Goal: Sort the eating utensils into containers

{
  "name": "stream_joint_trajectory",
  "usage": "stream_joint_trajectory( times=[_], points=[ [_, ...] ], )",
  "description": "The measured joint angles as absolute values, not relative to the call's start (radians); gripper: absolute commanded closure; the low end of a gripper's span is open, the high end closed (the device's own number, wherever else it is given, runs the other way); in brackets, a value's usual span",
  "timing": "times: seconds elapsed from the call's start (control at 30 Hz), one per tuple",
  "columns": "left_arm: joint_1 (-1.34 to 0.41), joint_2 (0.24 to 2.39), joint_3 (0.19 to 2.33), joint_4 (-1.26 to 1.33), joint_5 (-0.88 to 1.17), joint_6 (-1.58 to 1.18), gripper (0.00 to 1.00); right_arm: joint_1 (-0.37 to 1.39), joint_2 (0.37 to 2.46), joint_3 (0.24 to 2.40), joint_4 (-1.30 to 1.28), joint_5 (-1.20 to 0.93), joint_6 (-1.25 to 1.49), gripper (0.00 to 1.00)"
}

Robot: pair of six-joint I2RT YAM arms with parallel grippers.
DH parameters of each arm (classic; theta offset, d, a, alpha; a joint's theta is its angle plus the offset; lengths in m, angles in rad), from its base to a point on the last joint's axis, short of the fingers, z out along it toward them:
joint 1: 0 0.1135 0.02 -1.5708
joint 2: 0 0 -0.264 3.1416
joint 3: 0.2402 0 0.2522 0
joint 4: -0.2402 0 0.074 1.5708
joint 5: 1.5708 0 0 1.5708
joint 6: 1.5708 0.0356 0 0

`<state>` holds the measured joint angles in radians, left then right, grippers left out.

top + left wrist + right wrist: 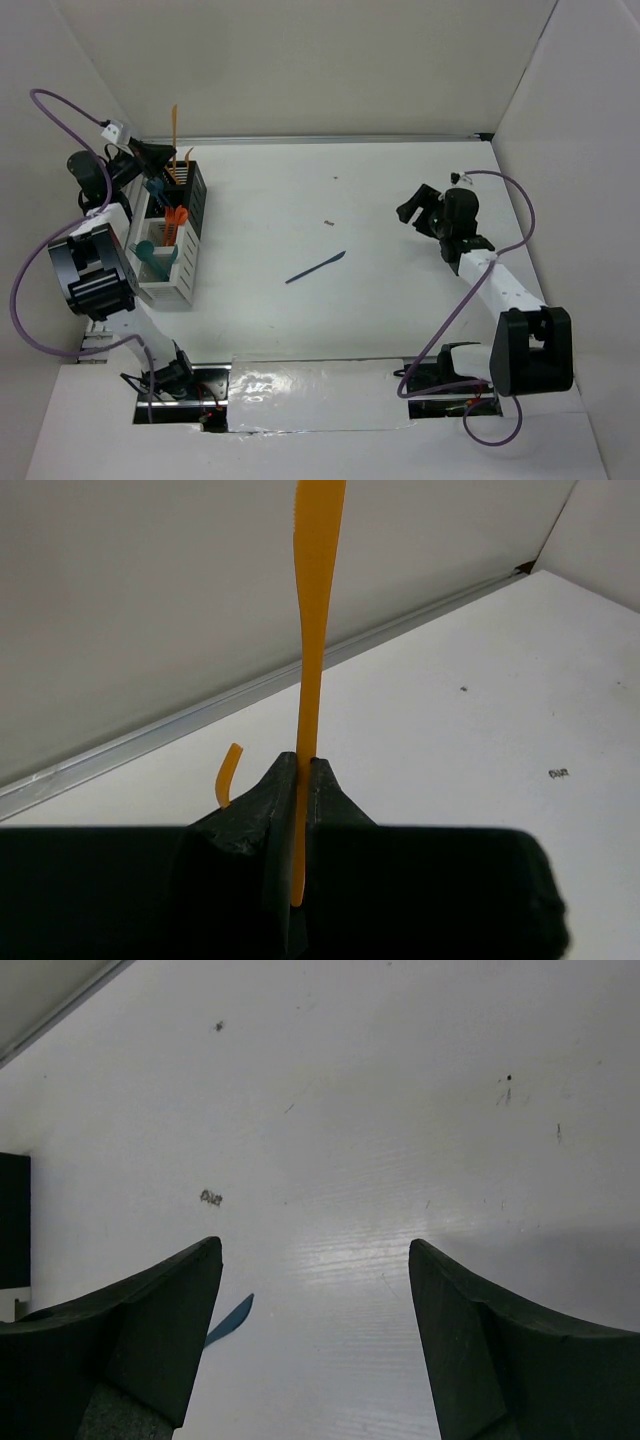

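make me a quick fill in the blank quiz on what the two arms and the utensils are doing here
1. The left gripper is shut on a thin plastic utensil whose colour is ____.
2. The right gripper holds nothing; its jaws stand ____.
3. The lone slim plastic utensil lying flat on the white table is dark ____.
4. The row of joined upright bins, one black and the rest white, stands on the robot's ____ side.

Missing words: orange; open; blue; left

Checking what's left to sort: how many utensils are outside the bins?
2: a blue one lies on the table; an orange one is clamped upright in the left tool, by the bins' far end. Others may be hidden.
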<state>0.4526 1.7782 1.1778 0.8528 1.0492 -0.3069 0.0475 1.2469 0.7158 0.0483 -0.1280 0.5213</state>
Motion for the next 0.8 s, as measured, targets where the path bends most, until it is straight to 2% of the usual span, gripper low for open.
stream_joint_trajectory(
  times=[0.3, 0.47, 0.73, 0.8],
  points=[
    [0.450, 2.005, 1.322, 1.028, 1.110, -0.342, 0.92, 0.047, 1.171, 0.685, 0.111, -0.062, 0.491, 0.18],
    [0.446, 2.028, 1.364, 1.027, 1.124, -0.312, 0.92, 0.047, 1.120, 0.653, 0.118, -0.028, 0.478, 0.18],
    [0.449, 2.028, 1.309, 1.034, 1.135, -0.252, 0.93, 0.047, 1.121, 0.650, 0.119, -0.014, 0.474, 0.18],
    [0.453, 2.028, 1.302, 1.029, 1.141, -0.235, 0.89, 0.047, 1.125, 0.650, 0.120, -0.014, 0.474, 0.19]
  ],
)
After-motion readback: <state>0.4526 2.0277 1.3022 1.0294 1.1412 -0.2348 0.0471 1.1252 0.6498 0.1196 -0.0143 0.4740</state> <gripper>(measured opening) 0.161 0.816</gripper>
